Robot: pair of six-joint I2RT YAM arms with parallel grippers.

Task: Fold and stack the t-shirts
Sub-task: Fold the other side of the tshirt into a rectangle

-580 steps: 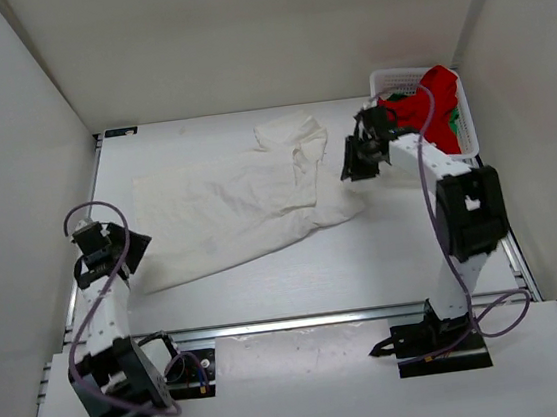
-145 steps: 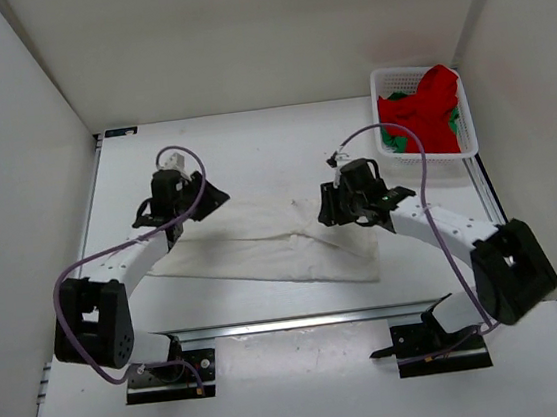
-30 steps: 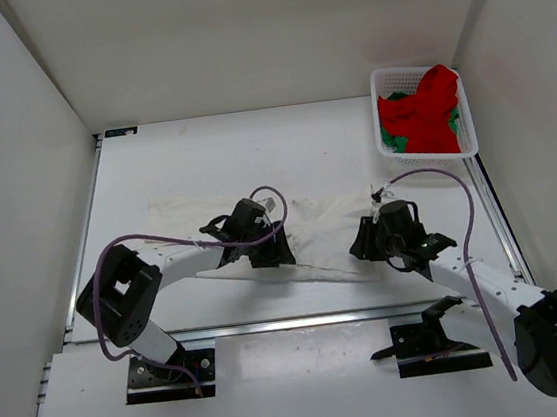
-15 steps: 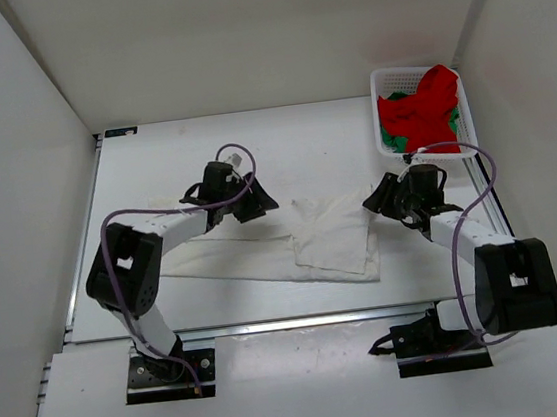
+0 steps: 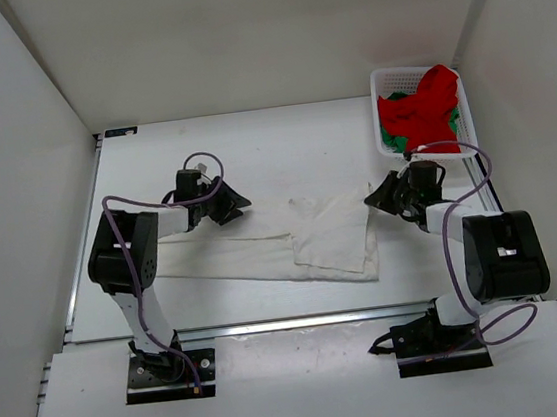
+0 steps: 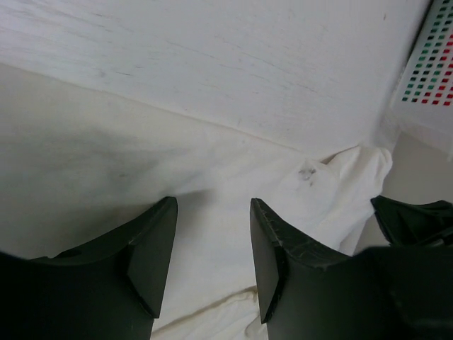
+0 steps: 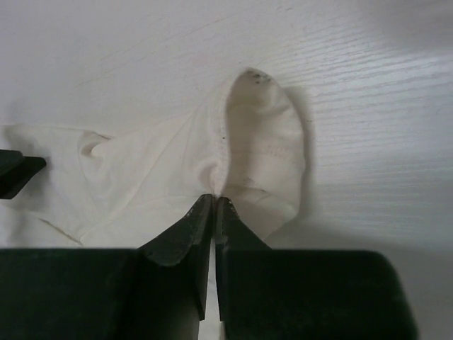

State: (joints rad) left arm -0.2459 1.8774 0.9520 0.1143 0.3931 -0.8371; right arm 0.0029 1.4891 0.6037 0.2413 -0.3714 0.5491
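The white t-shirt (image 5: 263, 250) lies on the table as a long folded strip, its right end doubled over. My left gripper (image 5: 236, 205) is open and empty, low over the strip's upper edge; in the left wrist view (image 6: 212, 212) the white cloth (image 6: 233, 170) shows between the jaws. My right gripper (image 5: 370, 199) is shut on the shirt's right edge; in the right wrist view (image 7: 214, 200) it pinches a ridge of the cloth (image 7: 141, 177). The red t-shirt (image 5: 430, 109) and the green t-shirt (image 5: 392, 138) lie bunched in the basket.
The white mesh basket (image 5: 378, 81) stands at the back right corner, close behind my right arm; it also shows in the left wrist view (image 6: 433, 64). White walls enclose the table (image 5: 252, 151) on three sides. A metal rail runs along the near edge.
Since the spread-out start, the white shirt has been folded into a strip with its right end doubled over. In the last half second my left gripper drew back leftward; the right gripper stayed.
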